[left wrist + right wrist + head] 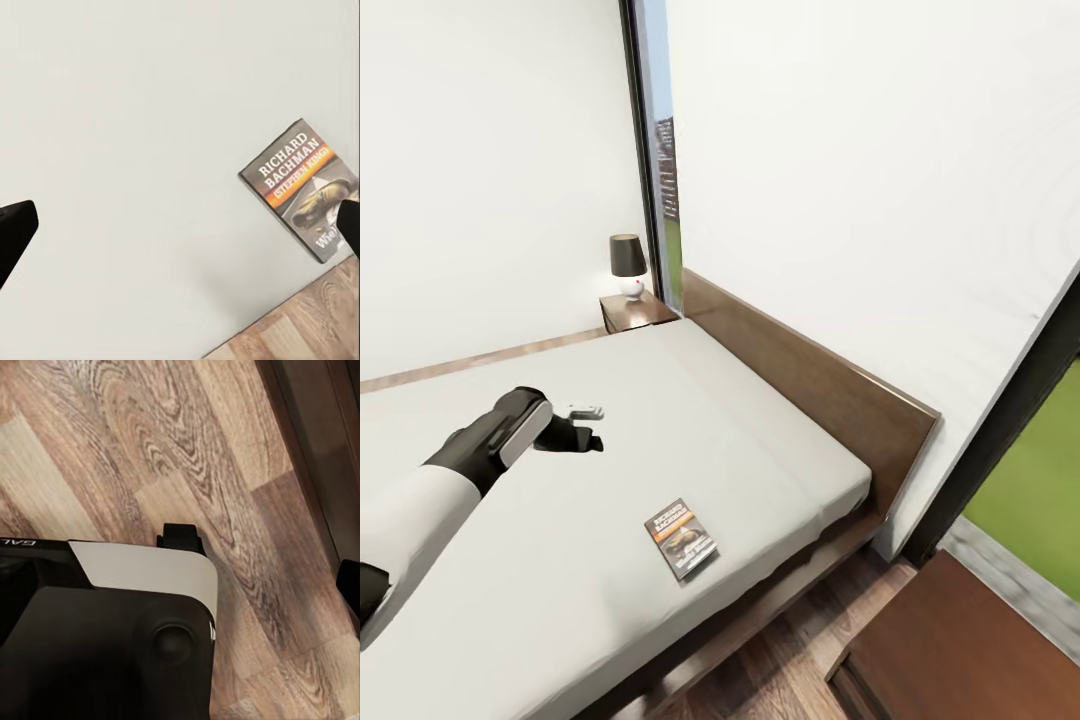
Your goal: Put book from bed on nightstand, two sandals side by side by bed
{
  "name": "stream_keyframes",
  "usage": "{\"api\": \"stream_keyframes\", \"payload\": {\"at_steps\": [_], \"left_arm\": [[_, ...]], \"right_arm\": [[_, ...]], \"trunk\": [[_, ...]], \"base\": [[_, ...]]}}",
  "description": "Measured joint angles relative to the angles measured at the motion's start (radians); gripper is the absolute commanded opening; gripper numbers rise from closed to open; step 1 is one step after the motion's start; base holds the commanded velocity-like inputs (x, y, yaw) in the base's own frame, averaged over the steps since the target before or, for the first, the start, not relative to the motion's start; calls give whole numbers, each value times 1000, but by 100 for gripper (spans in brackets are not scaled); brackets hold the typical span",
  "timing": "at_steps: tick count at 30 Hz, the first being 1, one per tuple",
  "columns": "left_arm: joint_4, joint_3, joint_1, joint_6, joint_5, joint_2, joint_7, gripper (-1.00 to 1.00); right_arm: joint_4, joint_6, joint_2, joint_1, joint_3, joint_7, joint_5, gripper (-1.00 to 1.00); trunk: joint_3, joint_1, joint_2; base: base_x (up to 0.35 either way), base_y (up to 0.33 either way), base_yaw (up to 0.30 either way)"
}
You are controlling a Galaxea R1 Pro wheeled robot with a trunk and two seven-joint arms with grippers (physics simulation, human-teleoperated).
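One book (681,539) lying flat on grey mattress of the bed (690,420), near the long side edge by the nearer nightstand, cover up. Left gripper (582,425) above the mattress, apart from the book, fingers (15,232) spread wide, holding nothing. Nearer nightstand (960,650) beside the bed. Right gripper over wooden floor (225,457); cannot tell its state.

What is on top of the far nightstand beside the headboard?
On the far nightstand stands a small lamp with a dark shade and white round base. Nothing else shows on its top, though the mattress edge hides part of its front.
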Motion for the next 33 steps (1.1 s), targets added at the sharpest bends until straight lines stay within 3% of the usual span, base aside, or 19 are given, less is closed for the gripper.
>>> {"api": "stream_keyframes", "payload": {"at_steps": [6,15,24,33], "left_arm": [[28,2,-28,0,15,3,-109,100],[194,9,-110,2,20,-3,-246,100],[261,9,-165,1,19,-29,-274,100],[310,11,-180,1,22,-55,-277,100]], "right_arm": [[0,0,-1,1,0,0,1,100],[0,0,-1,3,0,0,0,100],[0,0,-1,4,0,0,1,100],[-1,0,0,4,0,0,1,100]], "trunk": [[0,0,0],[0,0,0],[0,0,0],[0,0,0]], "base": [[0,3,0],[0,0,0],[0,0,0],[0,0,0]]}}
